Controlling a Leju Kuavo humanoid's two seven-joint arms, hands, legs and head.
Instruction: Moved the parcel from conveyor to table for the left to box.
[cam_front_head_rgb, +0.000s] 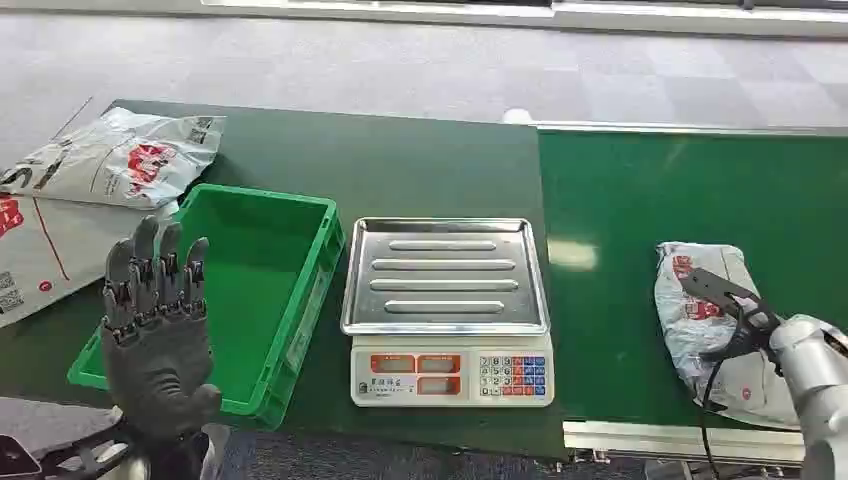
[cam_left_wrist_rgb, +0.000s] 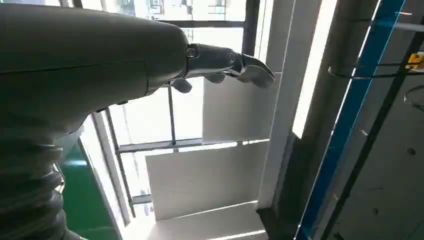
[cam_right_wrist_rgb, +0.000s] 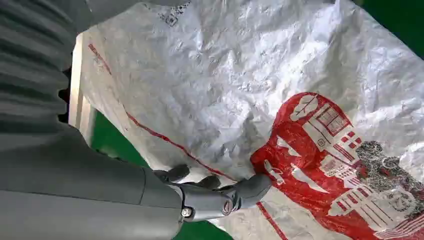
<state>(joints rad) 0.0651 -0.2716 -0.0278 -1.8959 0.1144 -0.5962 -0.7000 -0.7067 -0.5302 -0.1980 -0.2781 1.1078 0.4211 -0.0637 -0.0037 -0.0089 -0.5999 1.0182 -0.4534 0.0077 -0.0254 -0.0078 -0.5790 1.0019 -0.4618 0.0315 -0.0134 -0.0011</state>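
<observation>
On the green conveyor (cam_front_head_rgb: 700, 190), right hand (cam_front_head_rgb: 735, 310) rests on the white parcel (cam_front_head_rgb: 700, 340), grip indeterminate; left hand (cam_front_head_rgb: 155, 320) raised, fingers spread, empty, beside the green crate (cam_front_head_rgb: 300, 320).

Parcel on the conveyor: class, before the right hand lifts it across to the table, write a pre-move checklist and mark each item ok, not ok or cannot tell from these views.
1. Parcel lies on the conveyor, within the right hand's reach: ok.
2. Right hand touches the parcel: ok; in the right wrist view its fingers rest on the wrinkled bag.
3. Firm grip closed around the parcel: cannot tell.
4. Scale stands between conveyor and green crate; its tray is bare: ok.
5. Left hand raised, fingers apart, holding nothing: ok.
6. Crate free to receive: ok.
</observation>
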